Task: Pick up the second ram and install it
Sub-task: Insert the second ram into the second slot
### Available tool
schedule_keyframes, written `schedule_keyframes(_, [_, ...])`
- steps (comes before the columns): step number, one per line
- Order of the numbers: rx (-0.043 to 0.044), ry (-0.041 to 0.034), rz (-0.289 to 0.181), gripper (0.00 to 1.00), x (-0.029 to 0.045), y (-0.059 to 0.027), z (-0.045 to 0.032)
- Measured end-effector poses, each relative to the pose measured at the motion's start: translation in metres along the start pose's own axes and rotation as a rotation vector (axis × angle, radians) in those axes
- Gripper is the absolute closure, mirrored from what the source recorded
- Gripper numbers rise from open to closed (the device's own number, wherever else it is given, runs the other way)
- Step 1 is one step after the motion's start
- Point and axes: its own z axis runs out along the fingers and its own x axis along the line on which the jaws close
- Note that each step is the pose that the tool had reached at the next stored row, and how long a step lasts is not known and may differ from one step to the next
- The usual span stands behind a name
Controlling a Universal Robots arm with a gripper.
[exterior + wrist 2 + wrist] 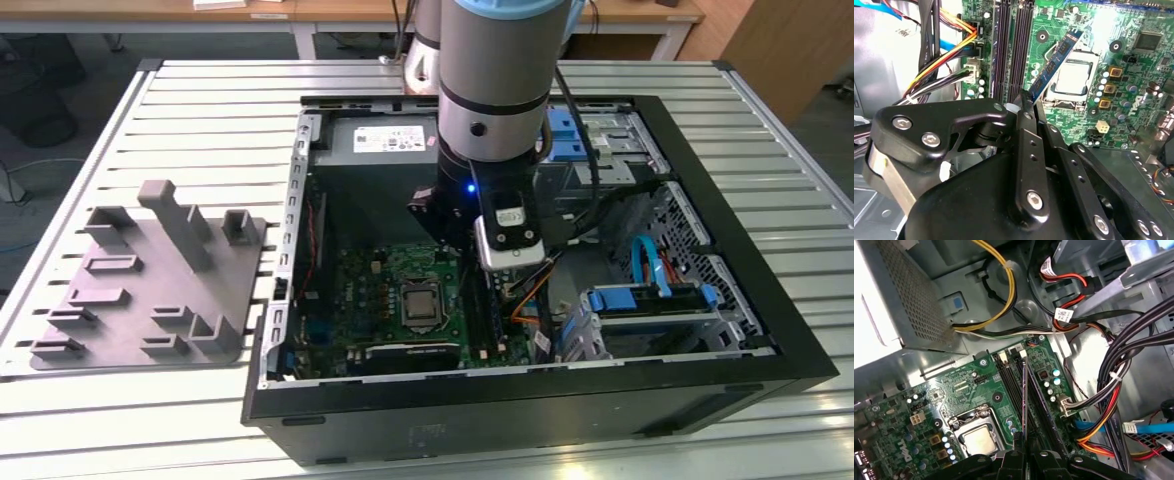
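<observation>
The second ram (1054, 62) is a thin blue stick with black chips, and my gripper (1026, 102) is shut on one end of it. The stick juts out from the fingertips over the green motherboard (1134, 75). In the first wrist view the second ram (1025, 395) is edge-on, a thin line running along the dark memory slots (1013, 380), held by my gripper (1025, 440). I cannot tell whether it touches a slot. In the exterior view my arm (487, 120) reaches down into the open computer case (747, 300).
The processor (1074, 75) sits beside the memory slots (1011, 50). Bundled cables (1114, 390) run close along the slots' other side. A blue drive cage (654, 300) fills the case at the exterior view's right. A grey tray with upright posts (147, 280) lies outside the case.
</observation>
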Motion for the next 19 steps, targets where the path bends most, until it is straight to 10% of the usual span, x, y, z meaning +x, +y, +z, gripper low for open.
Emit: schedule_keyframes(19, [0.0018,0.0,0.046,0.86,0.0,0.0,0.0002])
